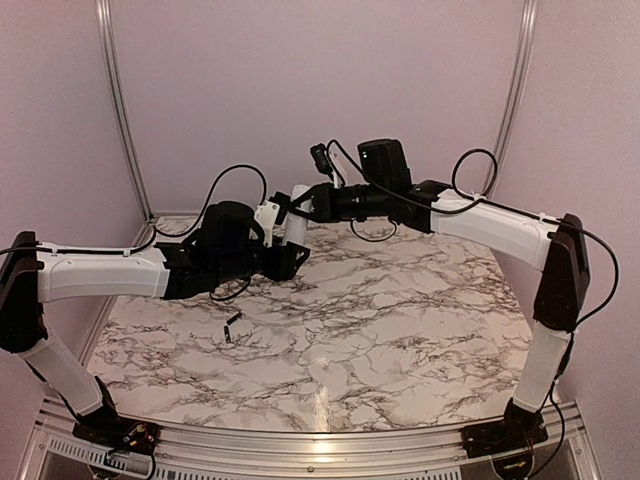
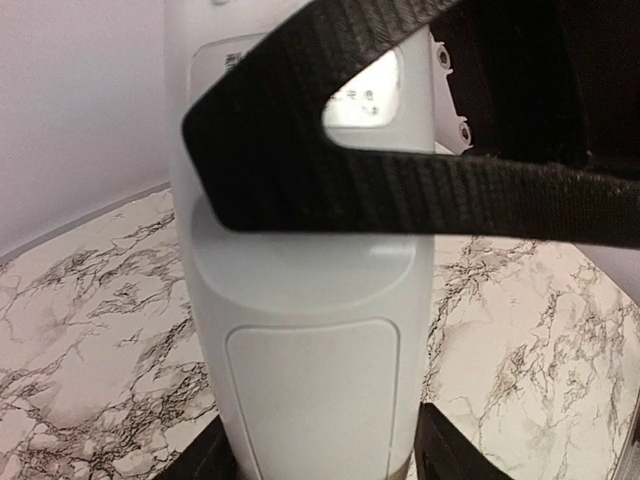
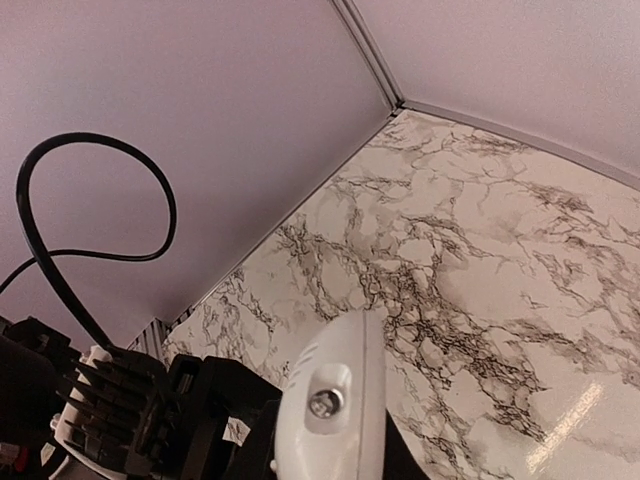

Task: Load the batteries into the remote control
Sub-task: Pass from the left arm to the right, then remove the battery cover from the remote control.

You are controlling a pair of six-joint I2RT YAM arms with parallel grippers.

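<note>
The white remote control (image 1: 298, 225) is up in the air between both grippers, above the back of the table. My left gripper (image 1: 290, 252) is opening around its lower end; in the left wrist view its jaws (image 2: 318, 462) flank the remote's (image 2: 310, 330) back face, where the closed battery cover shows. My right gripper (image 1: 308, 205) is shut on the upper end; its black finger (image 2: 420, 190) crosses the remote. The right wrist view shows the remote's end (image 3: 335, 400) between that gripper's jaws (image 3: 335, 450). The batteries (image 1: 232, 326) lie close together on the marble, left of centre, below the left arm.
The marble-patterned table (image 1: 400, 330) is bounded by pale walls at the back and sides, with metal posts (image 1: 118, 110) in the back corners. Black cables (image 1: 240, 175) loop off both wrists. The left arm's wrist (image 3: 130, 410) shows low in the right wrist view.
</note>
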